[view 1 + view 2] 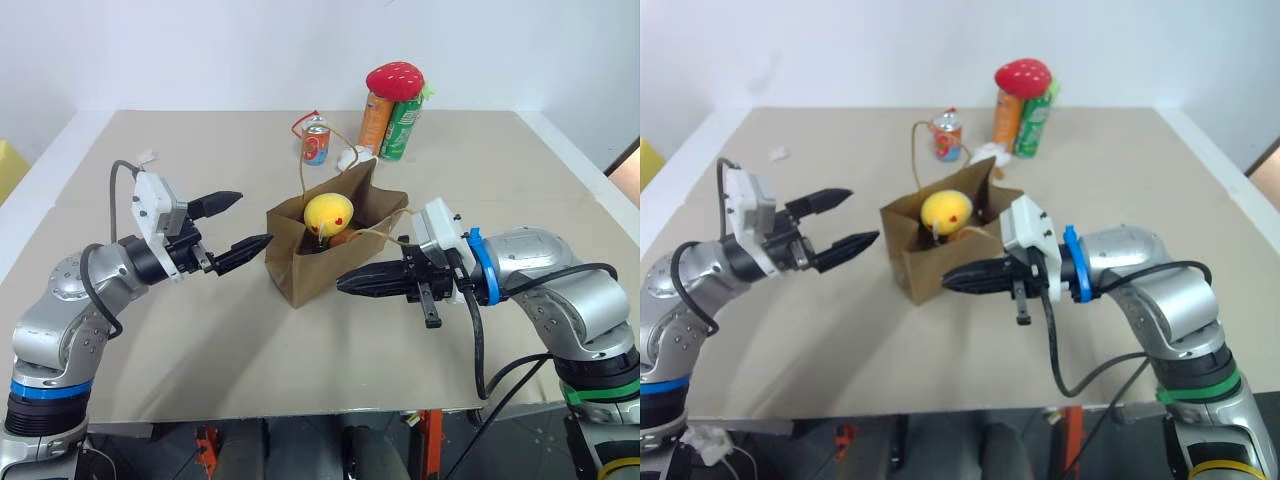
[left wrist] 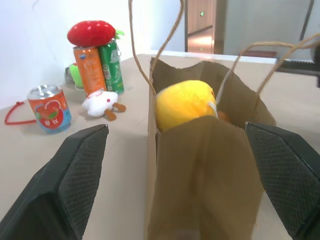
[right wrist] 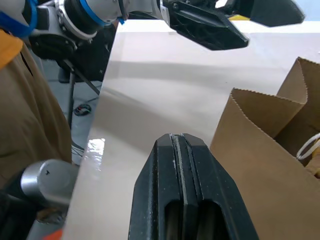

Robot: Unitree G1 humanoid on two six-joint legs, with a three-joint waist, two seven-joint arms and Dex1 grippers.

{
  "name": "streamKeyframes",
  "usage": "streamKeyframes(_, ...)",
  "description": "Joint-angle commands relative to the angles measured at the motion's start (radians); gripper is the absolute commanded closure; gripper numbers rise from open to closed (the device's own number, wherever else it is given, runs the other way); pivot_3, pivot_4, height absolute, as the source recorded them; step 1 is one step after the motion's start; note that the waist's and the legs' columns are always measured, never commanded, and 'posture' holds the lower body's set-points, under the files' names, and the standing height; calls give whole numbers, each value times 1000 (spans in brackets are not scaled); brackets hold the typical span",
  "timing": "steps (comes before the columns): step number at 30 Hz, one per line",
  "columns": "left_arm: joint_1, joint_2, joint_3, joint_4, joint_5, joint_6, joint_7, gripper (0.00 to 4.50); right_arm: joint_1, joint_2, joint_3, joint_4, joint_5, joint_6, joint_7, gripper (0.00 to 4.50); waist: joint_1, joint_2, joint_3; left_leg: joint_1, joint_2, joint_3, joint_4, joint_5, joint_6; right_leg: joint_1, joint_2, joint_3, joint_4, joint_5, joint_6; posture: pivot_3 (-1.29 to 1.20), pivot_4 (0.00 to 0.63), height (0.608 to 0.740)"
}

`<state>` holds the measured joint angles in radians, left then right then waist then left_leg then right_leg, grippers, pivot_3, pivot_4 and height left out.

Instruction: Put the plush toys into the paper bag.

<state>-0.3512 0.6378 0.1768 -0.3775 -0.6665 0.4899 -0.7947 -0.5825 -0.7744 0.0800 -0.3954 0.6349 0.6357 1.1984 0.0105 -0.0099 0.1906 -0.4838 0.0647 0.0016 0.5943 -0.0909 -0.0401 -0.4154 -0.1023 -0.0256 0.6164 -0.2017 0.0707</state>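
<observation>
While the table (image 1: 200, 340) lies wide and mostly bare, the bag (image 1: 315, 265) stands upright near its middle, mouth up, its long axis running from about 7 o'clock to 1 o'clock across the top. One cord handle (image 1: 318, 150) loops high above the far end; the other (image 1: 385, 228) droops toward 3 o'clock. Open tabletop surrounds the bag on every side, with the near edge well clear of it and the widest free stretch toward 9 o'clock.

Sitting in the bag's mouth is the yellow toy (image 1: 328, 212), round, its red mark facing the near side, its top above the paper rim. Something orange-brown (image 1: 342, 238) shows beside it inside the bag; I cannot tell what it is.

At 9 o'clock of the bag the left gripper (image 1: 233, 224) hangs with its jaws spread wide, tips aimed at the bag's near end, one tip just beside the paper. At 4 o'clock the right gripper (image 1: 345, 284) has its jaws pressed flat together, holding nothing, the tip close against the bag's side.

Well back at 12 o'clock stand two cans (image 1: 390, 125) with a red strawberry plush (image 1: 394, 78) on top, and a short can (image 1: 315, 142) nearby. The left wrist view reveals a small white toy (image 2: 101, 102) lying between them, and looks straight down the bag's length. The right wrist view shows the bag's saw-toothed rim (image 3: 260, 97).
</observation>
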Motion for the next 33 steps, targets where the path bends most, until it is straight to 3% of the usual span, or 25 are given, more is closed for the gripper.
streamKeyframes(1,7,10,18,-32,-10,-1,0,0,5,-63,-40,-16,17,-10,57,4458,1,0,0,0,0,0,0,0,0,0,0,0,0,0,0,0,150,740)
streamKeyframes(5,9,6,9,-42,-16,2,5,0,46,-64,-7,-43,3,-32,50,4458,-1,0,0,0,0,0,0,0,0,0,0,0,0,0,0,0,150,740)
streamKeyframes(19,19,-4,-18,-64,-9,-7,8,0,-36,258,136,111,-200,-141,-232,4458,-2,0,0,0,0,0,-1,0,0,-1,0,0,0,1,-1,0,150,740)
streamKeyframes(33,6,-36,-53,-31,72,-57,33,0,-61,350,157,250,-308,-269,-242,4458,-2,0,0,0,1,1,-2,0,0,-1,1,0,0,2,-1,0,150,740)
